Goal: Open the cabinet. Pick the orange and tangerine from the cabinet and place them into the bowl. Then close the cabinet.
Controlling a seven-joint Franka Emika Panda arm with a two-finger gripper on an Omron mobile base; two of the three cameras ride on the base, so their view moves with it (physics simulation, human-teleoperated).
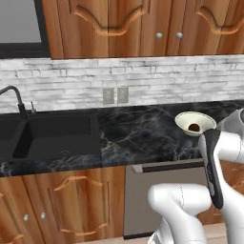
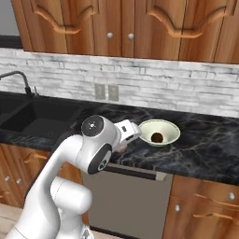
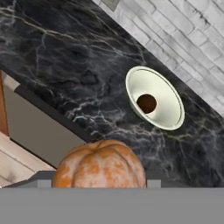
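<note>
Black marble tabletop (image 1: 143,131) with white veining, a whitewashed brick wall (image 1: 157,81) behind it, and a black sink (image 1: 52,133) off to the left. The cream bowl (image 2: 159,132) sits on the tabletop with something small and dark inside. The wall cabinet (image 2: 116,23) doors up top look closed. In the hand view the jaws (image 3: 100,186) are clamped on a ridged orange fruit (image 3: 100,164), held out over the tabletop's front edge, apart from the bowl.
</note>
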